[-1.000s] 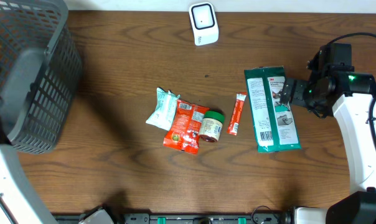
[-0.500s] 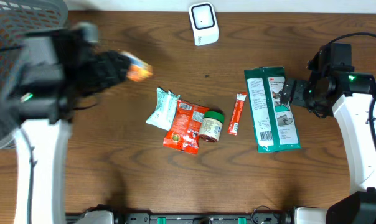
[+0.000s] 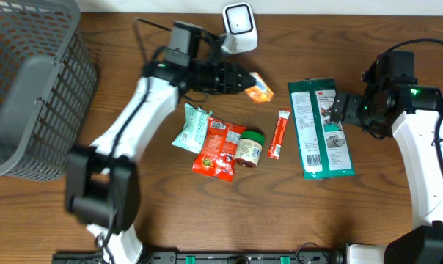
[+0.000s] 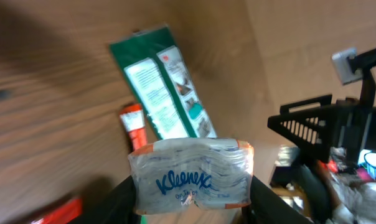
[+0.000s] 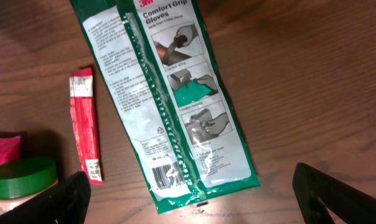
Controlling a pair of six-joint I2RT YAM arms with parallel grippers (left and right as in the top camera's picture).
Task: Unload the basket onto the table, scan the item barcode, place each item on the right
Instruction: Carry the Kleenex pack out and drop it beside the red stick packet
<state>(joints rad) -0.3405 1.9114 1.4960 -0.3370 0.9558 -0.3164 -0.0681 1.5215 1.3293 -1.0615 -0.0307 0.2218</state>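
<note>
Item: Kleenex pack point(image 4: 191, 173), held aloft in left tool point(image 3: 240, 79), near scanner point(image 3: 240, 28), above tabletop point(image 3: 155, 198). Right tool point(image 3: 340, 108): wide, empty, over gloves pkt point(image 5: 169, 93). Risk: soft pack slips in the grip; barcode may face away fr. scanner, so no read.

Small plastic-wrapped tissue pack point(image 4: 191, 171): whitish wrap, blue script lettering, orange end.
Flat green glove packet point(image 5: 166, 93): dark green border, white printed panels.
Thin red stick sachet point(image 3: 279, 134): red, pale ends.
Crinkled red snack bag point(image 3: 218, 148): red with white patches.
Little round jar point(image 3: 249, 149): green lid.
Wooden tabletop point(image 3: 207, 213): dark brown grain.
Grey mesh basket point(image 3: 31, 88): grey grid.
</note>
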